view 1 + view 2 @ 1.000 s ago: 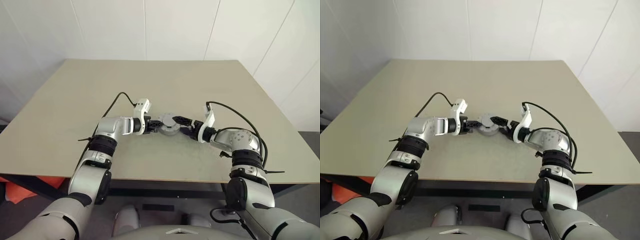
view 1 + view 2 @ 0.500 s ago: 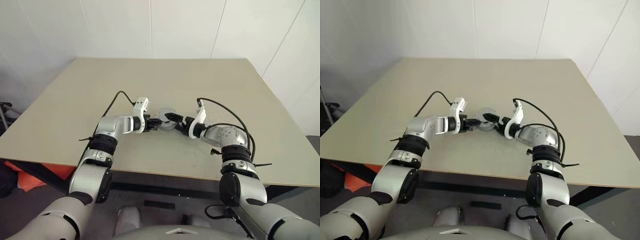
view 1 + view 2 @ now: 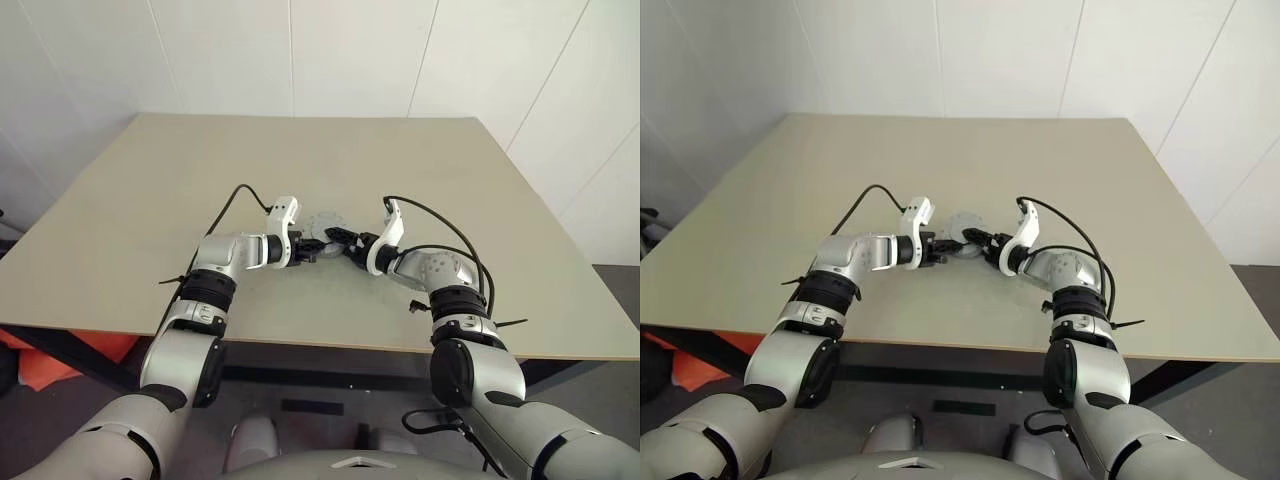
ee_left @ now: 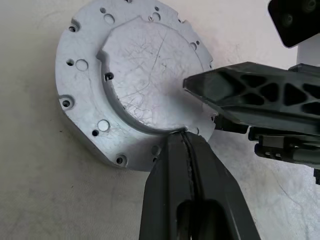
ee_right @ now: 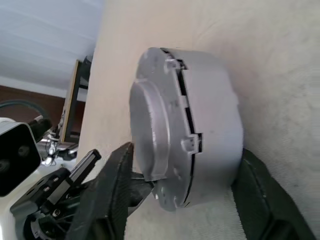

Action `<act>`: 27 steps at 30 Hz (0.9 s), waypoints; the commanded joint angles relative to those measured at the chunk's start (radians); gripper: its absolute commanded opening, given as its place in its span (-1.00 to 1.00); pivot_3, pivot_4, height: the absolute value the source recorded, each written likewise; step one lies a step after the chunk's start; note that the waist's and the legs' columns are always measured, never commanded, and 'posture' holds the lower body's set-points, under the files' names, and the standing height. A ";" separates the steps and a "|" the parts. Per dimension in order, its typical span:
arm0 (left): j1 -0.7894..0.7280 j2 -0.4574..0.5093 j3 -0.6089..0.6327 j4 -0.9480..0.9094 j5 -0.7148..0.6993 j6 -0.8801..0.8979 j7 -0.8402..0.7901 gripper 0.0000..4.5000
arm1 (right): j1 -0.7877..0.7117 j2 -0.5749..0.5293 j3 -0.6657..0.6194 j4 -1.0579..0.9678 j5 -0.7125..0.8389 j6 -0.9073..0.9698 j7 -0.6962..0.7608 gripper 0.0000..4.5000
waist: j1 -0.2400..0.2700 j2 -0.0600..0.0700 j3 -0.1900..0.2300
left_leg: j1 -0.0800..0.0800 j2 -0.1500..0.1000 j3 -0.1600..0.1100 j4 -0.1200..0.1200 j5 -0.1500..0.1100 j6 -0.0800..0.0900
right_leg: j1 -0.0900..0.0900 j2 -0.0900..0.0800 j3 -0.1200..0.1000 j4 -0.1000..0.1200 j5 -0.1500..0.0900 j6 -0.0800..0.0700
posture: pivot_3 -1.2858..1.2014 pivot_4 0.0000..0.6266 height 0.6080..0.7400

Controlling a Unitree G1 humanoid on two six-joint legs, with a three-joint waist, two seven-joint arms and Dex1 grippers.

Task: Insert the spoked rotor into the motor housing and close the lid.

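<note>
Two hands meet at the squat round silver-grey motor housing (image 4: 135, 85) mid-table (image 3: 150, 200), its flat grey lid (image 5: 150, 135) apparently already on. The left hand (image 4: 187, 142), fingers pressed together, touches the housing's rim; the right hand (image 5: 185, 170) straddles its body, half-open. Probably only final seating remains.

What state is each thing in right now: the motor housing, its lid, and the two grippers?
motor housing: resting on the table, closed up.
lid: seated on top of the housing, outer face showing.
left gripper: shut, its tips at the lid's raised edge.
right gripper: part open, one finger on each side of the housing.
</note>
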 commanded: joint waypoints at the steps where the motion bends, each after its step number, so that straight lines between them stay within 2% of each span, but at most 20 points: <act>1: 0.025 -0.015 -0.041 0.046 0.032 0.024 0.021 -1.00 | -0.020 0.020 0.030 0.005 0.001 -0.004 0.005 -0.01 | -0.001 0.001 0.000 | 0.000 0.001 0.000 0.000 0.000 0.000 | 0.000 0.000 0.000 -0.003 0.000 0.000 | 0.03 -1.00 1.00; 6: 0.027 -0.017 -0.041 0.051 0.034 0.020 0.022 -1.00 | -0.026 0.015 0.010 0.017 0.012 -0.027 0.000 -0.01 | -0.001 0.001 0.000 | 0.000 0.000 0.001 -0.001 0.000 0.000 | 0.001 -0.002 0.000 -0.006 0.003 0.004 | 0.03 -1.00 1.00; 8: 0.027 -0.017 -0.040 0.052 0.034 0.017 0.022 -1.00 | -0.026 0.015 0.001 0.015 0.024 -0.022 0.004 -0.07 | -0.001 0.001 0.000 | 0.001 0.001 0.001 -0.001 0.000 0.000 | 0.001 -0.002 0.000 -0.006 0.003 0.005 | 0.03 -1.00 1.00; 11: 0.024 -0.016 -0.016 0.057 0.032 -0.038 0.033 -1.00 | -0.030 0.009 -0.001 0.013 0.029 -0.023 -0.005 -0.07 | 0.002 0.002 0.000 | 0.000 0.000 0.003 -0.002 0.000 0.000 | 0.001 -0.002 -0.001 -0.006 0.004 0.005 | 0.03 -1.00 1.00; 14: 0.014 -0.010 0.061 0.040 -0.016 -0.106 0.027 -1.00 | -0.042 0.003 -0.019 0.015 0.040 -0.029 -0.028 -0.07 | 0.003 0.003 0.001 | -0.002 0.000 0.005 -0.003 0.000 0.000 | 0.001 -0.002 0.000 -0.006 0.007 0.005 | 0.03 -1.00 1.00; 18: -0.033 0.042 0.230 0.032 -0.164 -0.047 -0.001 -1.00 | -0.066 -0.011 -0.062 0.046 0.064 -0.043 -0.065 -0.07 | 0.000 0.001 0.008 | -0.007 0.001 0.010 -0.002 0.000 0.000 | -0.006 -0.002 -0.001 -0.004 0.017 0.001 | 0.03 -1.00 1.00; 21: -0.040 0.082 0.301 0.023 -0.229 -0.028 -0.015 -1.00 | -0.081 -0.018 -0.094 0.071 0.087 -0.057 -0.089 -0.07 | 0.000 0.002 0.009 | -0.020 0.003 0.012 0.004 0.002 -0.002 | -0.022 -0.001 -0.001 0.007 0.027 -0.010 | 0.03 -1.00 1.00; 23: -0.036 0.106 0.335 0.017 -0.259 -0.026 -0.022 -1.00 | -0.091 -0.022 -0.115 0.088 0.103 -0.071 -0.106 -0.07 | 0.000 0.002 0.009 | -0.028 0.004 0.011 0.006 0.002 -0.002 | -0.030 0.004 -0.002 0.008 0.026 -0.011 | 0.03 -1.00 1.00; 27: -0.017 0.138 0.407 0.002 -0.315 -0.025 -0.016 -1.00 | -0.106 -0.033 -0.126 0.113 0.115 -0.085 -0.120 -0.07 | 0.004 0.002 0.009 | -0.031 0.004 0.011 0.007 0.000 0.000 | -0.031 0.006 -0.002 0.008 0.027 -0.010 | 0.03 -1.00 1.00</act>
